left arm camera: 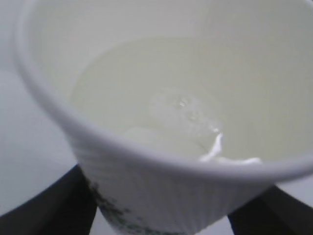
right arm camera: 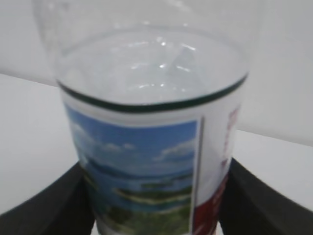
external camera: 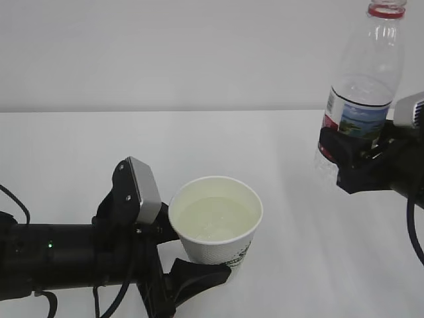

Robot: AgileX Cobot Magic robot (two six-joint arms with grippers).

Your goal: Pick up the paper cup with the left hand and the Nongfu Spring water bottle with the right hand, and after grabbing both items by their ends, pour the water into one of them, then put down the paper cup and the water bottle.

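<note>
Holding the paper cup (external camera: 216,222) low over the white table (external camera: 79,146), our left hand (external camera: 177,262) squeezes it near the bottom, and we see water (external camera: 213,218) inside it. Our right hand (external camera: 351,159) grips the water bottle (external camera: 363,89) around its label, upright and up off the table, far to the right of the cup.

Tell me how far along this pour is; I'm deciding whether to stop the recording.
Done, it seems: the paper cup already holds water, and the Nongfu Spring water bottle is close to upright, off to the side. In hand: the left hand grips the cup and the right hand grips the bottle low on its label. Left: setting both down on the table and letting go.
</note>
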